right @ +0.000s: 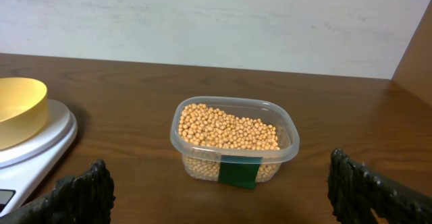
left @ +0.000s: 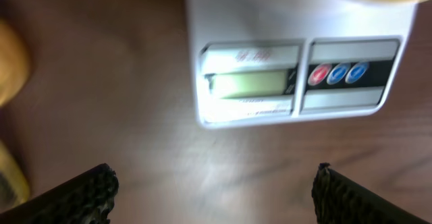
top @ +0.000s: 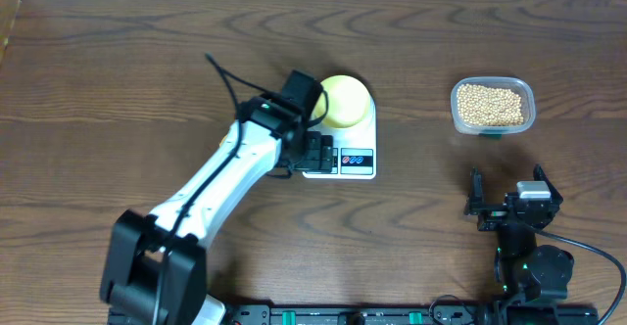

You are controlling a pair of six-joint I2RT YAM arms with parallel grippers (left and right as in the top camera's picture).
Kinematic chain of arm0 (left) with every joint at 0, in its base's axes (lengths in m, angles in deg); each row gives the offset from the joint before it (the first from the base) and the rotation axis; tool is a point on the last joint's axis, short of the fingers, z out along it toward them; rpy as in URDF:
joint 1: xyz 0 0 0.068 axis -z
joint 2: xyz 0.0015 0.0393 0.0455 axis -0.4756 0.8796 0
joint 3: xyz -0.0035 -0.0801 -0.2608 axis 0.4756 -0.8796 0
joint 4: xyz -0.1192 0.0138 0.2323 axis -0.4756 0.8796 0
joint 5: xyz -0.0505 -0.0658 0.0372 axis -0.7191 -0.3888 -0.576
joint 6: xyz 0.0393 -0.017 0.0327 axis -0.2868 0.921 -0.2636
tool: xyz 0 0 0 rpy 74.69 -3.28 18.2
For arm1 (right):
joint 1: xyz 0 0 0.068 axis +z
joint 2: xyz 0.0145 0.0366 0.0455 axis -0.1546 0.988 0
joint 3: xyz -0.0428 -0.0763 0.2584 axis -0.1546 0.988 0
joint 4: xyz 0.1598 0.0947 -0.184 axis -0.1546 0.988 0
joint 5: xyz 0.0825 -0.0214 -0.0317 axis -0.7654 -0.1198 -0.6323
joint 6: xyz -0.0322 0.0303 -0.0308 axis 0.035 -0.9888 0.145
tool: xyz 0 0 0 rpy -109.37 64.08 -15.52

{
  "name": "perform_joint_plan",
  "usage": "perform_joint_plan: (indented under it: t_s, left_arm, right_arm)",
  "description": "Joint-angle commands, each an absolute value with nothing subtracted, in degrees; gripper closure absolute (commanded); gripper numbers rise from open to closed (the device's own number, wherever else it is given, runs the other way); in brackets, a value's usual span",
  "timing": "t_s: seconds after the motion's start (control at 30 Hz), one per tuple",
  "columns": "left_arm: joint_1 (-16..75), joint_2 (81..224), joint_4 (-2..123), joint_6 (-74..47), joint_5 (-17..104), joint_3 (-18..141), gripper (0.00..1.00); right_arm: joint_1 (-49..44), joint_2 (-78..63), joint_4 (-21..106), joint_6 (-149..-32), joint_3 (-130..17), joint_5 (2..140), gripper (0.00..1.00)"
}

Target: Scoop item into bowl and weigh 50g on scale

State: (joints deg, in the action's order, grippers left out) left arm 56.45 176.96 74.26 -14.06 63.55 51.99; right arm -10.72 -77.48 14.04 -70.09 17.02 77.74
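Note:
The white scale [top: 355,159] stands mid-table with the pale yellow bowl [top: 345,101] on its platform. My left gripper [top: 317,155] hovers over the scale's front left corner, open and empty. In the left wrist view the scale [left: 297,21] shows its grey display [left: 246,84] and its red and blue buttons, and my gripper [left: 214,190] is spread wide above bare wood. The tan beans [top: 490,103] fill a clear tub [right: 233,158] at the right. My right gripper [right: 219,190] is raised in front of the tub, open, with nothing in it. It also sees the bowl [right: 20,106].
A blurred yellow-orange shape [left: 10,62] sits at the left edge of the left wrist view; I cannot tell what it is. The left arm [top: 211,183] stretches diagonally across the table's front left. The right arm's base [top: 534,266] is at the front right.

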Motion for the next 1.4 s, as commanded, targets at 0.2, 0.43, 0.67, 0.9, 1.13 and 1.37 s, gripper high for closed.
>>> perform_joint_plan:
  t_s: [0.2,0.43,0.67,0.9,1.13,1.37]
  left_arm:
    - [58.97,181.18,66.72,-16.99,61.62,50.02,0.05]
    - [59.03,182.82,64.64,-11.53,64.01,49.65,0.05]
    - [61.44,185.97,62.7,-9.95,64.68,49.65,0.05]
    - [62.01,186.8,61.6,-4.4,69.62,49.65,0.05]
    - [62.05,187.65,58.81,-2.28,73.16,49.65,0.05]
    - [62.31,187.89,58.41,-2.33,73.14,49.56,0.05]
  right_arm:
    - [-10.35,-77.87,14.11,-70.14,17.26,78.22,0.01]
    - [-10.35,-77.87,14.11,-70.14,17.26,78.22,0.01]
    - [-10.35,-77.87,14.11,-70.14,17.26,78.22,0.01]
    - [-10.35,-77.87,14.11,-70.14,17.26,78.24,0.01]
    - [-10.35,-77.87,14.11,-70.14,17.26,78.22,0.01]
    - [-10.35,-77.87,14.11,-70.14,17.26,78.24,0.01]
